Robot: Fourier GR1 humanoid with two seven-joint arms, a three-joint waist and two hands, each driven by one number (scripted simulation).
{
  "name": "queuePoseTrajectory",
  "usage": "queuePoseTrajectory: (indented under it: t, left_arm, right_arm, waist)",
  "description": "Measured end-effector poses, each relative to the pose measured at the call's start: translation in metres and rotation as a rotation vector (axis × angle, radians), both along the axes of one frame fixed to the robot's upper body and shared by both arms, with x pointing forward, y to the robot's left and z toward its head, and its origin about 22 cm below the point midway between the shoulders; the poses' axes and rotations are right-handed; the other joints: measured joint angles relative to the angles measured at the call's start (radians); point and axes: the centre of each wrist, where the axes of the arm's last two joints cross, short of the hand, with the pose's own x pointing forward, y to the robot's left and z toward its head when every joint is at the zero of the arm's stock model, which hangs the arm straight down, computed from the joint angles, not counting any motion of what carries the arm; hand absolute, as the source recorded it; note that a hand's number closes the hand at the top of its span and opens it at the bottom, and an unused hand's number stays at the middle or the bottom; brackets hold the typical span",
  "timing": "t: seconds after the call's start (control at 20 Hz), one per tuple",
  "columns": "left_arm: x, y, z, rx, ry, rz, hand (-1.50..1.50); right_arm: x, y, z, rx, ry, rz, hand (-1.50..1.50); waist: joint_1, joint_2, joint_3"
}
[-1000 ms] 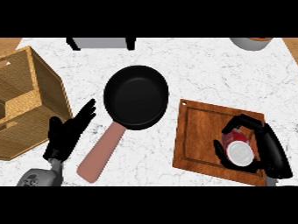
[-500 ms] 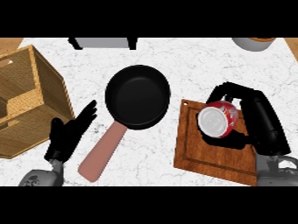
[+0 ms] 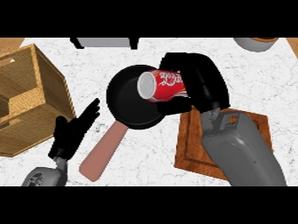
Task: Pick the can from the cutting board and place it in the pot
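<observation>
My right hand (image 3: pixel 200 83) is curled round a red can (image 3: pixel 159 85) and holds it on its side above the black pot (image 3: pixel 131 107), silver end facing left. The pot has a pinkish handle (image 3: pixel 105 150) that runs down and to the left. Below and to the right lies the wooden cutting board (image 3: pixel 193 151), partly hidden by my right forearm (image 3: pixel 239 151). My left hand (image 3: pixel 74 130) rests open on the counter, left of the pot's handle, fingers pointing up and right.
A wooden crate (image 3: pixel 19 100) fills the left side. A grey appliance (image 3: pixel 105 42) sits at the back edge, and a round container (image 3: pixel 257 43) stands at the back right. The white marble counter (image 3: pixel 268 87) shows at the right.
My right hand lifted the can off the cutting board and carried it up and to the left, over the pot. The can now lies tipped sideways. The left hand stayed put.
</observation>
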Motion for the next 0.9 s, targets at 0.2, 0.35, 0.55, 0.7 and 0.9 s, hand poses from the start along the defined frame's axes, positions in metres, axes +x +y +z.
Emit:
queuePoseTrajectory:
  t: [0.2,0.35,0.55,0.7,0.9]
  left_arm:
    - [0.003,0.006,0.0,-0.002,0.002,-0.009,0.0]
    - [0.005,0.004,0.004,0.003,-0.002,-0.014,0.0]
    - [0.004,0.0,0.003,0.005,-0.006,-0.016,0.0]
    - [0.006,-0.002,0.003,0.005,-0.007,-0.024,0.0]
    - [0.009,-0.006,0.005,0.002,-0.011,-0.043,0.0]
  right_arm:
    - [0.022,0.033,0.005,-0.079,0.026,0.013,1.5]
    - [0.03,0.053,-0.005,-0.206,0.033,-0.006,1.5]
    - [0.044,0.072,-0.012,-0.41,0.048,-0.05,1.5]
    - [0.055,0.083,-0.022,-0.51,0.117,-0.073,1.5]
    - [0.07,0.083,-0.033,-0.579,0.318,-0.116,-1.5]
  waist:
    - [0.003,0.001,0.0]
    - [0.008,0.002,0.0]
    - [0.014,0.004,0.0]
    - [0.025,0.006,0.0]
    - [0.041,0.009,-0.001]
